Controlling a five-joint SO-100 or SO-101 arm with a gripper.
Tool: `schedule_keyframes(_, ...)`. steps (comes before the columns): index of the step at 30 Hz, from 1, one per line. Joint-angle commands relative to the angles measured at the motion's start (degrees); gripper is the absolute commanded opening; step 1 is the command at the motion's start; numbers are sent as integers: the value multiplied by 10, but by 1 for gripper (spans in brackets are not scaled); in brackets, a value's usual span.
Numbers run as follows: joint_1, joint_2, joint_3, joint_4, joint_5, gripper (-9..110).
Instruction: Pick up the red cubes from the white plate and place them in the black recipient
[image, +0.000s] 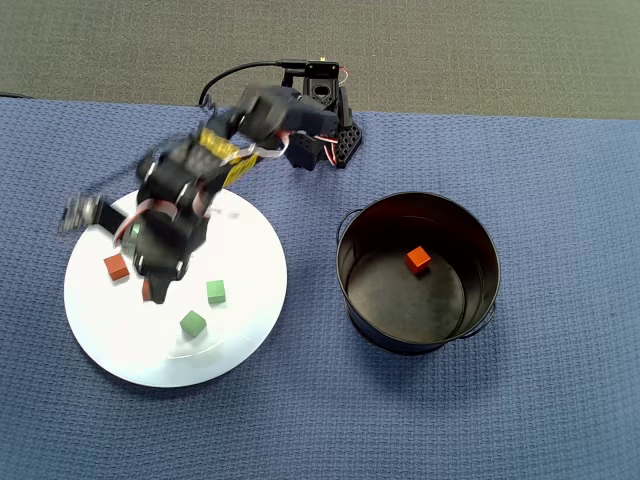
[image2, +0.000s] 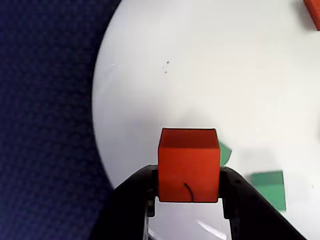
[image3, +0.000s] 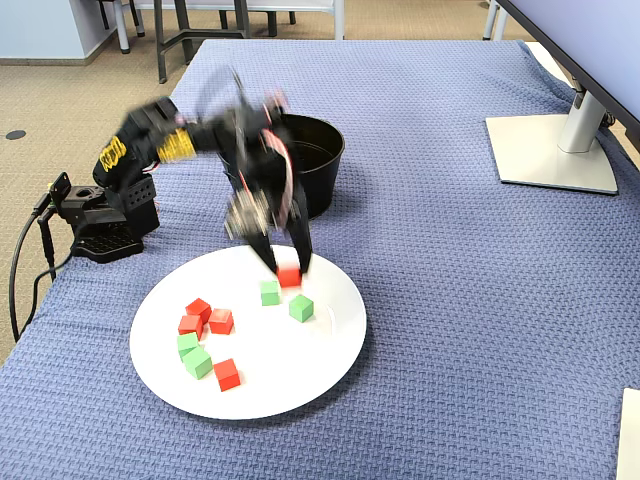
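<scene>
Blue woven cloth (image3: 480, 330) covered the whole tabletop. Nearest the fixed camera, the white plate (image3: 320, 370) lay toward the front edge, carrying red cubes (image3: 221, 320) and green cubes (image3: 197, 360) clustered on its left part, four red ones lying loose there. Above the plate's middle the gripper (image3: 287, 268) was clamped on one red cube (image2: 188, 165), its jaws pressing two opposite flat faces, as the wrist view showed; the arm was motion-blurred. Such a cube looked light, rigid and matte, so a squeeze across parallel faces should hold without slipping. Farther back stood the black recipient (image: 480, 300), with another red cube (image: 418, 260) on its floor in the overhead view.
</scene>
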Motion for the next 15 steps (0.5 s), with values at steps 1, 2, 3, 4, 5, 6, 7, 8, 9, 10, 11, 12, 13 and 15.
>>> schedule_keyframes(1, -69, 183, 49, 33, 53, 0)
schedule_keyframes(2, -91, 216, 81, 31, 65, 0)
schedule_keyframes(3, -117, 249, 114, 25, 80, 0)
schedule_keyframes(4, -144, 278, 148, 20, 97, 0)
schedule_keyframes(5, -176, 302, 179, 18, 113, 0)
schedule_keyframes(6, -208, 325, 214, 11, 129, 0)
schedule_keyframes(7, -243, 346, 250, 2, 142, 0)
schedule_keyframes(8, -278, 367, 289, -11, 156, 0)
schedule_keyframes(9, -312, 387, 329, -28, 172, 0)
schedule_keyframes(10, -344, 405, 367, -47, 189, 0)
schedule_keyframes(11, -373, 419, 397, -65, 206, 0)
schedule_keyframes(12, -403, 432, 425, -79, 218, 0)
schedule_keyframes(13, -432, 441, 448, -90, 229, 0)
schedule_keyframes(15, -487, 463, 491, -109, 247, 0)
